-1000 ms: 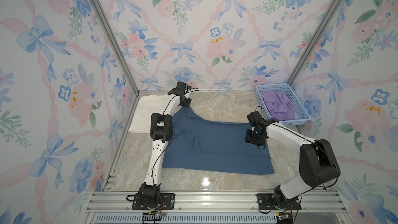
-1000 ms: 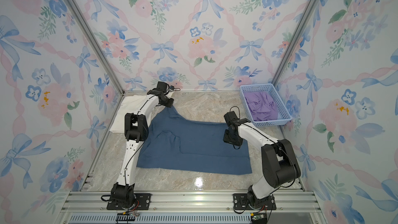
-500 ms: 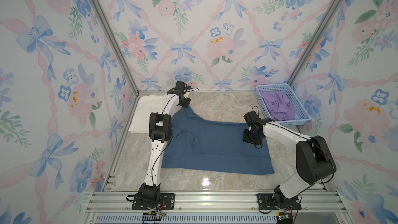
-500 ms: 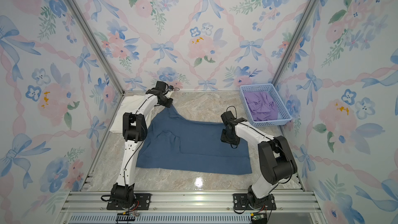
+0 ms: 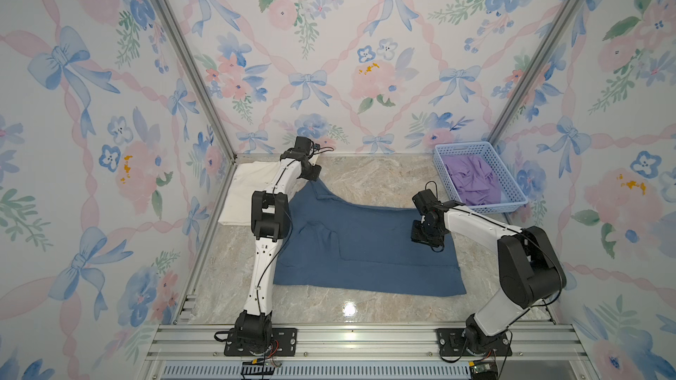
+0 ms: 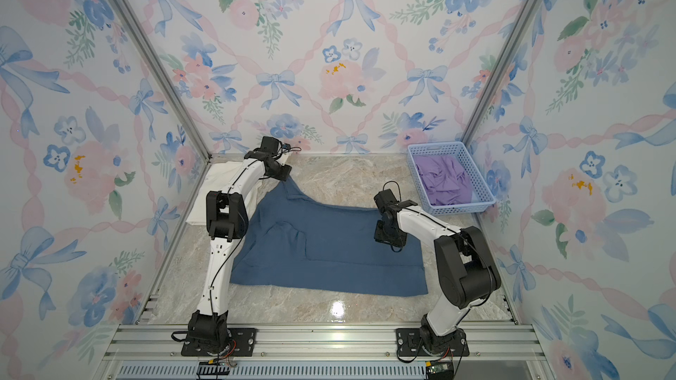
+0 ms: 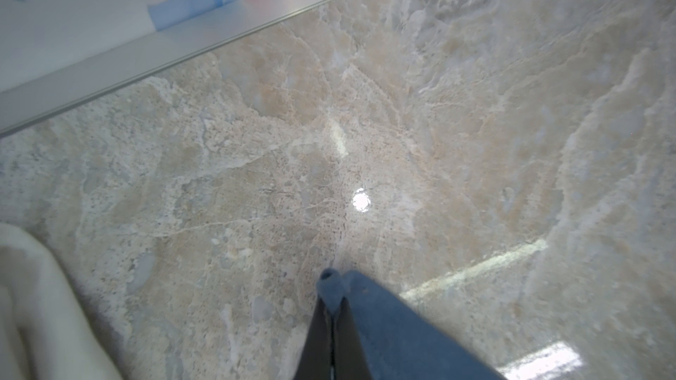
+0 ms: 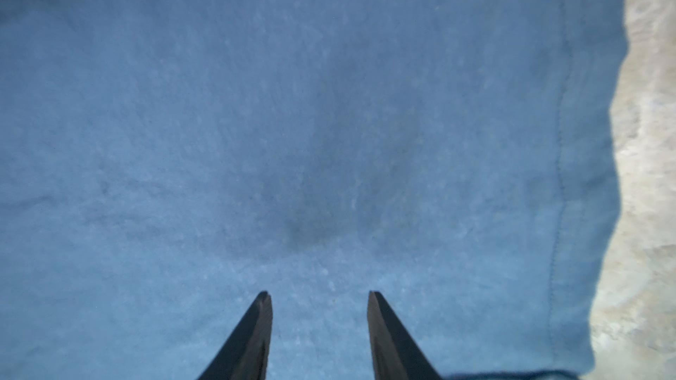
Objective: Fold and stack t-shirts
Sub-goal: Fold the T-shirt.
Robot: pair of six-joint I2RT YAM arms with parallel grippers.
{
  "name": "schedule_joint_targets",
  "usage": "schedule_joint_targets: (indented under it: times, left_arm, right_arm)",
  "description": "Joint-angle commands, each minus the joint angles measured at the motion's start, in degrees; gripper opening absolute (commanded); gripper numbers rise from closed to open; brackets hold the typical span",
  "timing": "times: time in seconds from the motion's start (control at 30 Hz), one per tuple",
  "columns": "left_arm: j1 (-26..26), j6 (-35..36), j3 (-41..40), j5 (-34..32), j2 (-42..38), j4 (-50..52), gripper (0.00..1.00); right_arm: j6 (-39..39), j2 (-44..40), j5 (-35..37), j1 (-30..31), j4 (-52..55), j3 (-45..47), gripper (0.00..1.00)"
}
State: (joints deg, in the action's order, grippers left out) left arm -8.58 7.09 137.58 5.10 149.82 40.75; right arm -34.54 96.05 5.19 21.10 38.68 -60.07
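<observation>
A slate-blue t-shirt (image 5: pixel 365 250) (image 6: pixel 329 250) lies spread on the marble table in both top views. One corner of it is drawn up toward the back left. My left gripper (image 5: pixel 314 176) (image 6: pixel 284 175) is at that corner. In the left wrist view it (image 7: pixel 332 305) is shut on a pinch of the blue cloth (image 7: pixel 402 334). A cream-white t-shirt (image 5: pixel 248 191) (image 6: pixel 219 191) (image 7: pixel 22 305) lies folded by the left wall. My right gripper (image 5: pixel 424 237) (image 6: pixel 387 237) (image 8: pixel 320 296) hovers open over the blue shirt (image 8: pixel 329 122) near its right hem, with nothing between its fingers.
A light blue plastic basket (image 5: pixel 462 146) with crumpled purple cloth (image 5: pixel 472 180) stands at the back right. Flowered walls with aluminium posts enclose the table on three sides; the back rail (image 7: pixel 146 53) runs close to the left gripper. Both arm bases are bolted at the front edge.
The left gripper has closed on the blue shirt's far corner. The right gripper has shifted slightly leftward over the shirt, still open.
</observation>
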Motion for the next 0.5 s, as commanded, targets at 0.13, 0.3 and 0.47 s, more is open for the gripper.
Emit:
schedule_joint_targets:
  times: [0.13,0.3,0.47]
  left_arm:
    - [0.49,-0.06,0.50,1.77,-3.88,0.64,0.00]
    - [0.67,-0.41,0.11,2.60,-4.68,0.67,0.00]
    - [0.65,-0.48,-1.15,3.55,-5.80,0.63,0.00]
  right_arm:
    - [-0.88,0.81,1.85,-2.75,-1.16,-1.70,0.49]
    - [0.29,2.76,1.80,-8.42,0.27,-7.44,0.49]
    - [1.89,6.70,1.70,-12.31,2.05,-13.96,0.49]
